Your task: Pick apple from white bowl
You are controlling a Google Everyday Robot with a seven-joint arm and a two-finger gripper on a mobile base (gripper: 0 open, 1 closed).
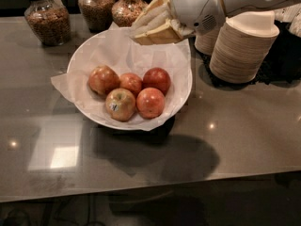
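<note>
Hovering above the grey counter (244,135), my arm comes in from the right over the far rim of the white bowl (184,91), with a stack of paper bowls (242,51) just beside it. My claw (153,26) hangs over that back edge, pointing left. Whether it is spread or pressed together I cannot tell. Five apples (136,93) huddle on the paper lining, below my claw and toward the camera, apart from it. The dark red apple (156,79) lies nearest, so I judge my next move is down onto it.
</note>
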